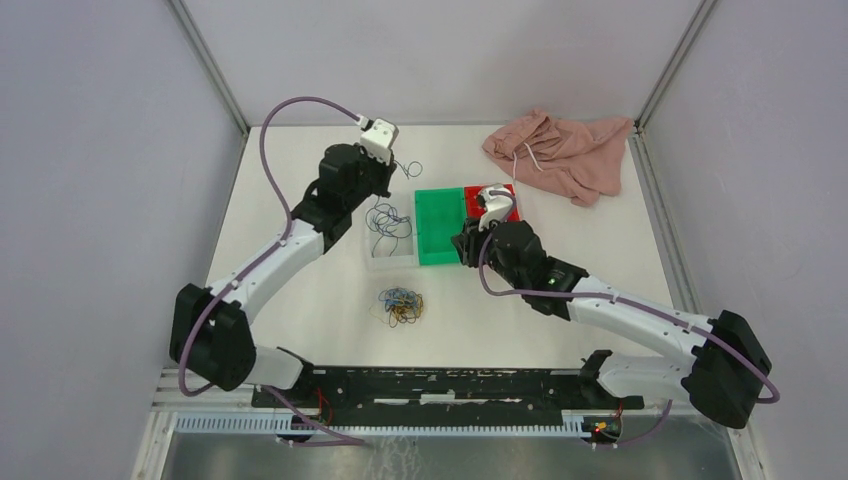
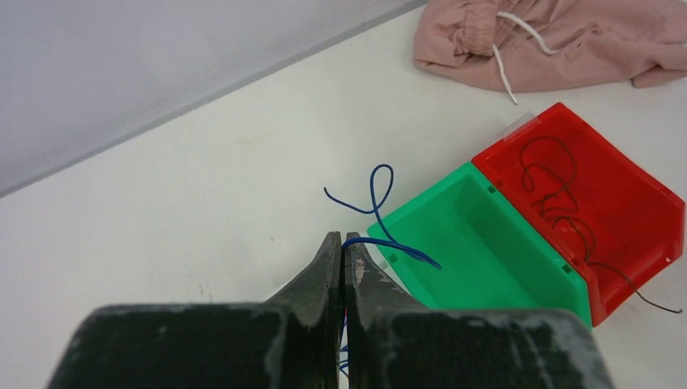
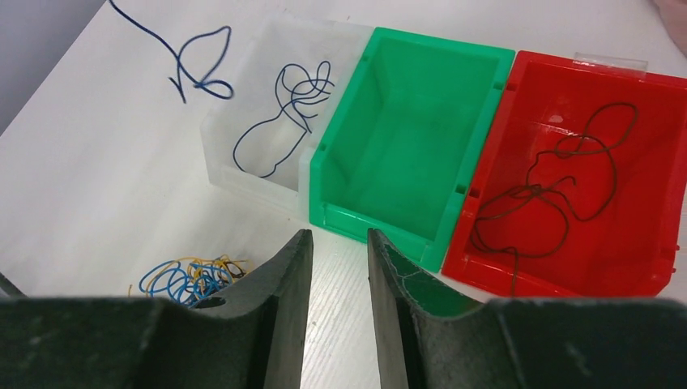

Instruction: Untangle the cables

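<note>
left wrist alone shows left gripper (image 2: pixel 341 240) pinching blue cable (image 2: pixel 393 245).

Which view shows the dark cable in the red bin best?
Right wrist: the dark cable's loops show plainly on the red bin's floor. Left wrist shows it slanted, one end trailing outside; from the top, the right arm mostly hides it.

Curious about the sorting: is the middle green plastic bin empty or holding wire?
Empty: the green plastic bin shows only bare floor in the right wrist view, no wire inside.
</note>
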